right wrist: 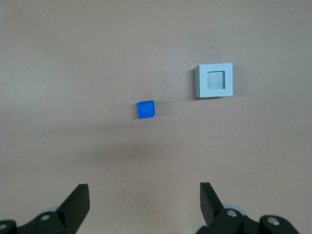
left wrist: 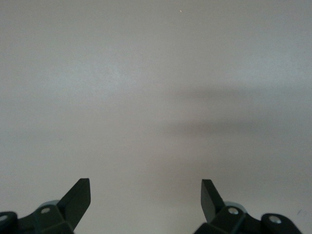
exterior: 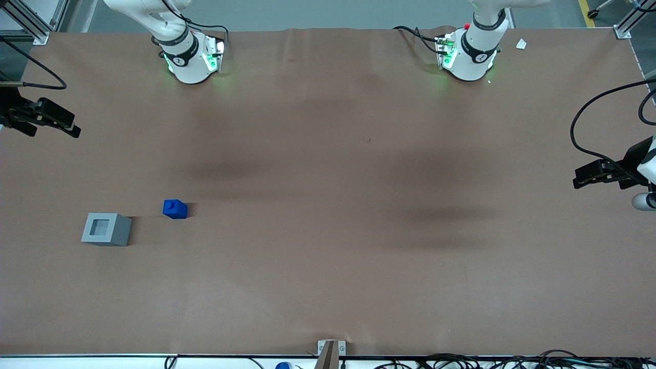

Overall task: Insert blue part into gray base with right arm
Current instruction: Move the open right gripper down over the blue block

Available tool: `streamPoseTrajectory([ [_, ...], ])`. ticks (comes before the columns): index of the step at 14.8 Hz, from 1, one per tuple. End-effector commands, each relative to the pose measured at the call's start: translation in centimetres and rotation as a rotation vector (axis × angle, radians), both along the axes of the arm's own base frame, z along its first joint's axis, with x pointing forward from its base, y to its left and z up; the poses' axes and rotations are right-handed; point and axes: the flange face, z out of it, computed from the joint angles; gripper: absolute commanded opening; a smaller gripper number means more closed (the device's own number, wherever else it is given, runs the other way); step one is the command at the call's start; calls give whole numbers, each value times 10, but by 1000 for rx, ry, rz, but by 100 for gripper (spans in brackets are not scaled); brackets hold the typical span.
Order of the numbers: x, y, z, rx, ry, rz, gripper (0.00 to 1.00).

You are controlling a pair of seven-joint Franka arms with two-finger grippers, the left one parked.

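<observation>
Misalignment is our main risk: the claw (right wrist: 144, 204) hangs wide open and empty high above the worktop (exterior: 328, 266), so an off-centre grip could tip the blue part (exterior: 175, 208) standing near the gray base (exterior: 106, 229).

— How many pieces do we count on the table?
— One blue part (exterior: 175, 208), one gray base (exterior: 106, 229).
— And our gripper (right wrist: 144, 204)?
— One, hanging high above both, fingers spread apart.
</observation>
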Motion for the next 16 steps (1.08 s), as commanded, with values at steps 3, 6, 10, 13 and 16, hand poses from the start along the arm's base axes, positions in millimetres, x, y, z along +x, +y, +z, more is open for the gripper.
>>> streamPoseTrajectory([
  [3, -2, 2, 1, -1, -1, 6, 100],
  [6, 8, 4, -9, -13, 16, 12, 100],
  [10, 44, 12, -61, -8, 65, 12, 100],
  [13, 57, 15, -103, -10, 49, 14, 100],
  [16, 59, 14, -151, -4, 14, 2, 100],
])
